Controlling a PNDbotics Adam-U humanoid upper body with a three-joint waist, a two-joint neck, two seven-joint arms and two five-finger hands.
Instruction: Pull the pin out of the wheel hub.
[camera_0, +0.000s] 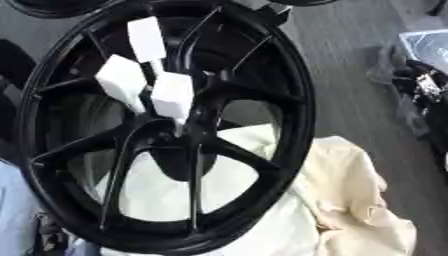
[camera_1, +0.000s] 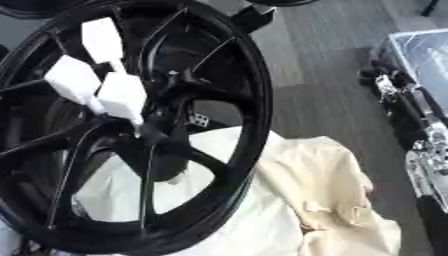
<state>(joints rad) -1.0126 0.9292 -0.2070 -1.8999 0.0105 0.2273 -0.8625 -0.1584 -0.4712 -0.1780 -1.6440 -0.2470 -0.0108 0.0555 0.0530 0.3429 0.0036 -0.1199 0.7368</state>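
Shows a black wheel hub (camera_0: 293, 107) lying flat, face up, filling the left and middle of both views, its thin spokes running in to a dark centre. Rests on a cream cloth (camera_0: 350, 200) that spreads out to the near right and shows pale through the gaps between the lower spokes. Carries three white blocks on the upper left spokes, close together and fanned out. Has the nearest one, seemingly the pin (camera_0: 172, 95), tapering down into a thin pale stem that reaches the hub's centre, so not pulled out. Sets the two other white blocks (camera_0: 121, 80) just beside it, farther up. Cannot tell whether the silver and black machinery (camera_1: 427, 155) at the right edge, well apart from the wheel, is a hand, nor how any fingers there stand; holds nothing that can be made out.
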